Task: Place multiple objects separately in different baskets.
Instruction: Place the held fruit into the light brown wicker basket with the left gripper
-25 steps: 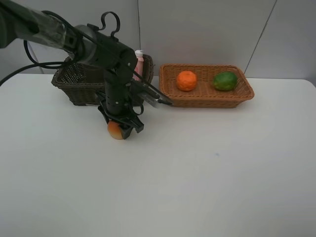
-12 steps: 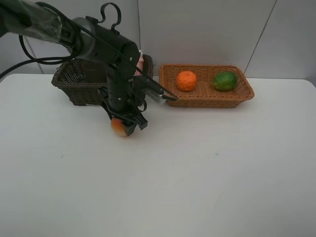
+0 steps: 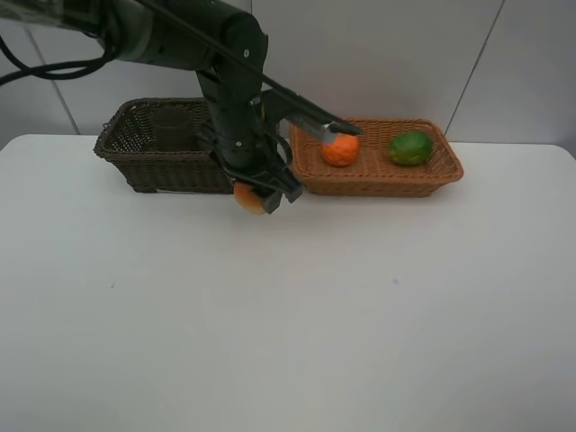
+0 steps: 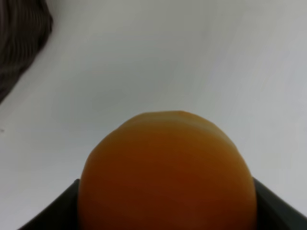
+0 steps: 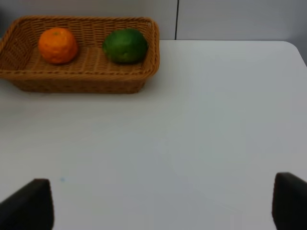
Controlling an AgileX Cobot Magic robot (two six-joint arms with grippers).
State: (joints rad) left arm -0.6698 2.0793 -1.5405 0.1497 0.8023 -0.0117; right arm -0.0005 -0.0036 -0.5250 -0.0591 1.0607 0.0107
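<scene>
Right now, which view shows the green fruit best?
Right wrist: the green fruit sits unobstructed in the light wicker basket beside the orange. Exterior high shows it too, smaller. Left wrist misses it, filled by the held peach-like fruit.

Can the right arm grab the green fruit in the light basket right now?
Probably yes. The right gripper is open, only bare table lies between it and the light basket, and the green fruit sits uncovered, apart from the orange.
</scene>
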